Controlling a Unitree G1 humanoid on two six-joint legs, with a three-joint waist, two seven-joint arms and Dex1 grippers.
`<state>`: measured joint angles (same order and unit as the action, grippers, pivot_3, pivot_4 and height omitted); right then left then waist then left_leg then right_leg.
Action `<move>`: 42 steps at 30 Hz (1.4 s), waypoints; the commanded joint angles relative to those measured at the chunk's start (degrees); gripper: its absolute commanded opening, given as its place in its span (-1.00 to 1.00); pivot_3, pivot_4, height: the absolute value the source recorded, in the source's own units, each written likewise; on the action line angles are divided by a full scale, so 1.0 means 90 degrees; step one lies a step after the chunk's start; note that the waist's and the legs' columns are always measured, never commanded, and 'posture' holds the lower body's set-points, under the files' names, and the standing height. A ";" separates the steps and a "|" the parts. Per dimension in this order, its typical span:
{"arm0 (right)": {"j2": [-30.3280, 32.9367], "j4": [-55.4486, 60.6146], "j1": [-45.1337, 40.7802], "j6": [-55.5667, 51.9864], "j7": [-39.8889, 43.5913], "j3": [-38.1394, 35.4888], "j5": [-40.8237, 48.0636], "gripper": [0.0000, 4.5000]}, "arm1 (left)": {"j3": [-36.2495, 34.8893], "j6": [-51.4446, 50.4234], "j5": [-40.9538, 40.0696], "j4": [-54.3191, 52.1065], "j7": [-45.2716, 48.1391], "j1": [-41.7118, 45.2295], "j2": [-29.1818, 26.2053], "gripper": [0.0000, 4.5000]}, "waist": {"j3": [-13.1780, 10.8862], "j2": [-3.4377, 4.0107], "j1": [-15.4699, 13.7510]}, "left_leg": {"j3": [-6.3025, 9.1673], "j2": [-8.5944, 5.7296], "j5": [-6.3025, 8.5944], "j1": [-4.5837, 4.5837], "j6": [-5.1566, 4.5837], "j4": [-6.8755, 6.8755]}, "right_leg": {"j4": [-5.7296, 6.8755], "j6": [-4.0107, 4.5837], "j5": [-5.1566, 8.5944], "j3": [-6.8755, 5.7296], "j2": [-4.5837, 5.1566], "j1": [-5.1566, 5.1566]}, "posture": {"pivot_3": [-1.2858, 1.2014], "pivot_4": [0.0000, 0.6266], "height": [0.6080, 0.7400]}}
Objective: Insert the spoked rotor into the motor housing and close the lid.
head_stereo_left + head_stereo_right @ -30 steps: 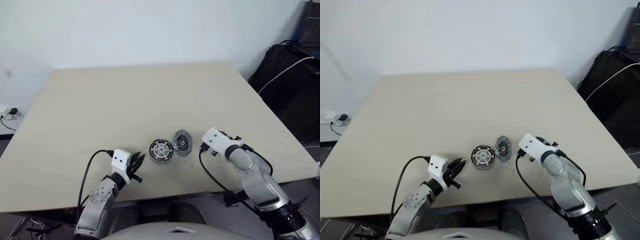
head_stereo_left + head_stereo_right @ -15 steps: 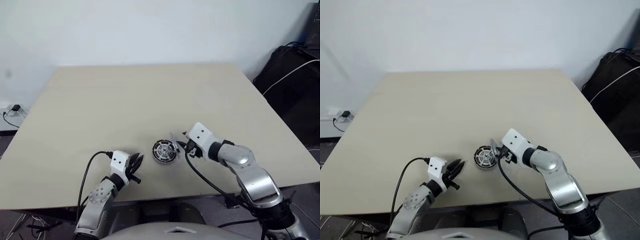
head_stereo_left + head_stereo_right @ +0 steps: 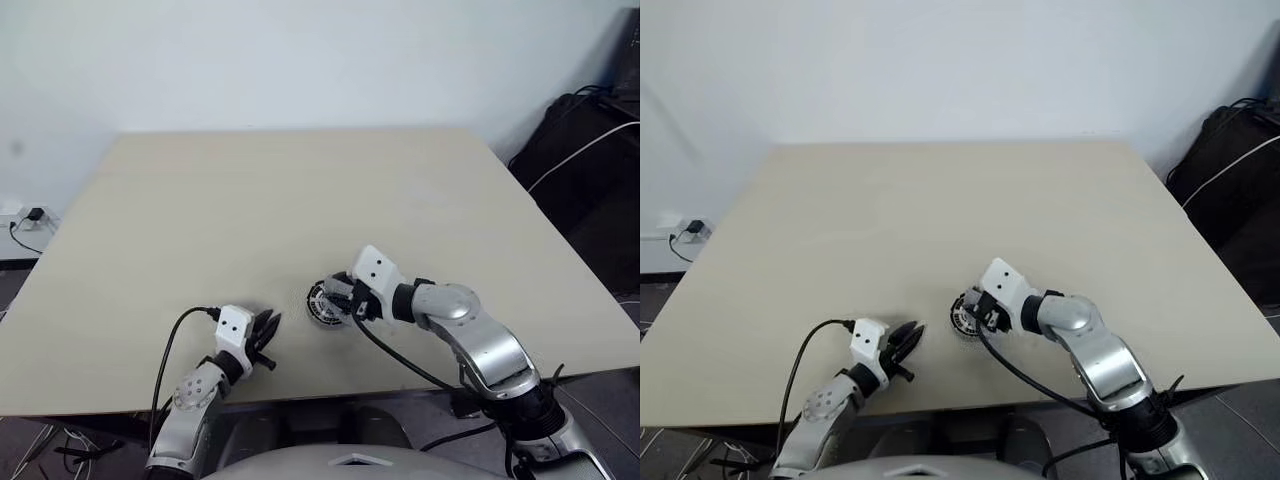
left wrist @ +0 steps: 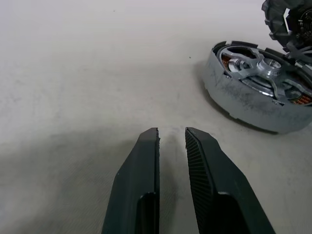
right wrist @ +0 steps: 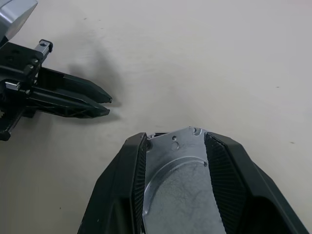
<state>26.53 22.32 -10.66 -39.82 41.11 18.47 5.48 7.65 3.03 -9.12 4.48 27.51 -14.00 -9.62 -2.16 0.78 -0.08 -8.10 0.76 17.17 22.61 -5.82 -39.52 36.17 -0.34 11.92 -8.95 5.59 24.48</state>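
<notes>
One spoked rotor seated inside motor housing; lid off.

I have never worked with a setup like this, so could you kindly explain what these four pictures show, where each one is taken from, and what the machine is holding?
This is a humanoid robot with two arms, each ending in a two-fingered black hand. The two wide pictures come from cameras in its head, looking down over a beige table. The other two come from cameras on its wrists, looking along the fingers.

On the table lies the motor housing, a round puck with copper windings; the spoked rotor already sits inside it.

The right hand holds the lid, a silver-grey disc gripped by its edges, right beside the housing. The left hand holds nothing, its fingers nearly together, a little way from the housing.
</notes>
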 commanded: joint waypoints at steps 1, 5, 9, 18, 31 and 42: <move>-0.0122 -0.0547 -0.0234 0.0301 -0.0167 0.0039 -0.0109 -0.11 | -0.0018 0.0212 0.0029 -0.0006 0.0018 0.0042 0.0002 -0.60 | 0.0001 0.0000 -0.0005 | -0.0001 0.0000 0.0000 0.0000 0.0000 -0.0003 | 0.0000 0.0000 -0.0003 0.0000 0.0001 -0.0001 | 0.03 -1.00 1.00; -0.0423 -0.1267 -0.0545 0.0563 -0.0373 0.0123 -0.0228 -0.11 | -0.0008 0.0240 0.0061 0.0035 0.0025 0.0078 0.0007 -0.60 | 0.0002 0.0002 0.0007 | -0.0006 0.0000 -0.0001 0.0002 0.0002 -0.0012 | 0.0000 0.0002 -0.0017 0.0002 0.0002 0.0000 | 0.03 -1.00 1.00; -0.0587 -0.1742 -0.0710 0.0751 -0.0420 0.0211 -0.0339 -0.11 | -0.0011 0.0264 0.0067 0.0051 0.0026 0.0107 0.0008 -0.60 | 0.0003 0.0003 0.0006 | -0.0006 0.0000 -0.0002 0.0004 0.0003 -0.0012 | 0.0001 0.0002 -0.0018 0.0002 0.0002 0.0001 | 0.03 -1.00 1.00; -0.0782 -0.2260 -0.0612 0.0761 -0.0410 0.0381 -0.0357 -0.11 | -0.0013 0.0230 0.0059 -0.0070 -0.0020 0.0033 0.0018 -0.60 | 0.0008 0.0009 0.0035 | -0.0007 0.0000 -0.0003 0.0006 0.0006 -0.0012 | 0.0002 0.0005 -0.0019 0.0002 0.0001 0.0002 | 0.03 -1.00 1.00; -0.0799 -0.1816 -0.0456 0.1452 0.0024 -0.0370 0.0341 0.16 | -0.0008 0.0160 0.0054 -0.0117 -0.0014 0.0067 0.0008 -0.60 | 0.0027 0.0011 0.0062 | -0.0007 -0.0002 -0.0004 0.0005 0.0006 -0.0012 | 0.0002 0.0000 -0.0021 0.0005 0.0002 0.0002 | 0.03 -1.00 1.00; -0.0090 -0.2275 -0.0424 0.2197 0.1273 -0.0180 0.0469 0.99 | -0.0053 0.0173 0.0051 -0.0086 -0.0035 0.0133 0.0000 -0.60 | 0.0027 0.0011 0.0061 | -0.0007 -0.0001 -0.0003 0.0004 0.0004 -0.0014 | 0.0003 0.0002 -0.0021 0.0004 0.0001 0.0001 | 0.03 -1.00 1.00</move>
<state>25.29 1.87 -13.66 -21.48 50.92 17.10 8.39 7.35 4.08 -8.97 5.74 27.45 -13.40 -9.42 -1.92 0.88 0.46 -8.17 0.75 17.14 22.65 -5.79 -39.64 36.20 -0.32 11.73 -8.92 5.60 24.49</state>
